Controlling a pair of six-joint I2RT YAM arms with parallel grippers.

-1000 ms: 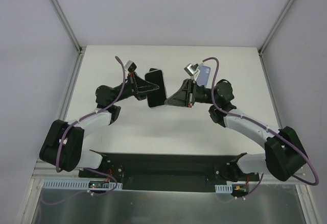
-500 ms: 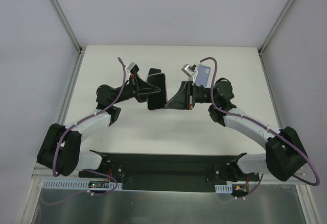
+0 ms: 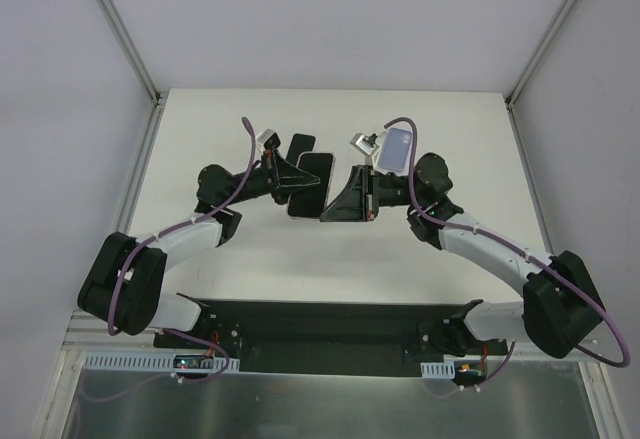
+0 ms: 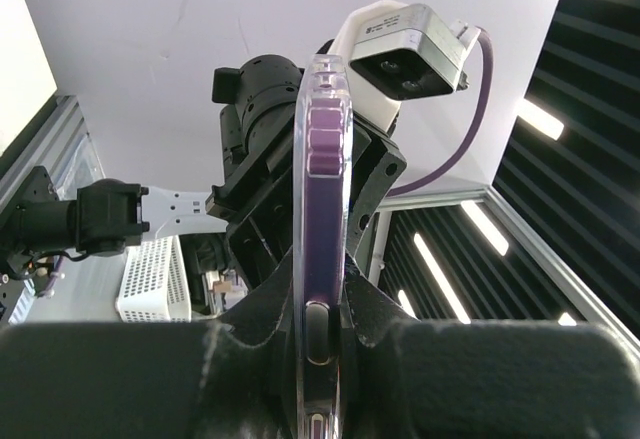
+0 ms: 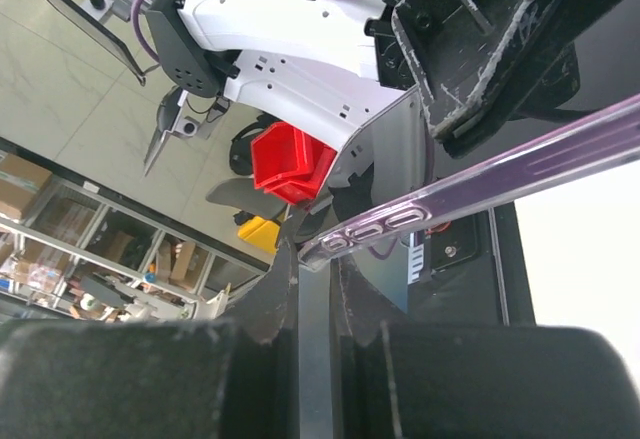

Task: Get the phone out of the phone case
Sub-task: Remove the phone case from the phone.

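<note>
The phone (image 3: 314,181), dark-faced with a purple edge, hangs above the table between both arms. In the left wrist view it stands edge-on, its purple rim (image 4: 322,209) wrapped in the clear phone case (image 4: 303,159). My left gripper (image 3: 296,185) (image 4: 325,329) is shut on its front and back faces from the left. My right gripper (image 3: 328,209) (image 5: 312,264) is shut on the case's near corner (image 5: 345,242), and the cased edge (image 5: 500,181) runs away to the upper right. The phone sits inside the case.
A pale lavender rectangular thing (image 3: 397,146) shows behind my right wrist camera (image 3: 362,142). A dark strip (image 3: 300,145) sits just beyond the phone's far end; I cannot tell what it is. White walls close the table (image 3: 200,119) on three sides.
Both grippers have shifted slightly with the phone, which now lies a little lower and further right. The dark strip beyond its far end now shows more. Both grips are unchanged.
</note>
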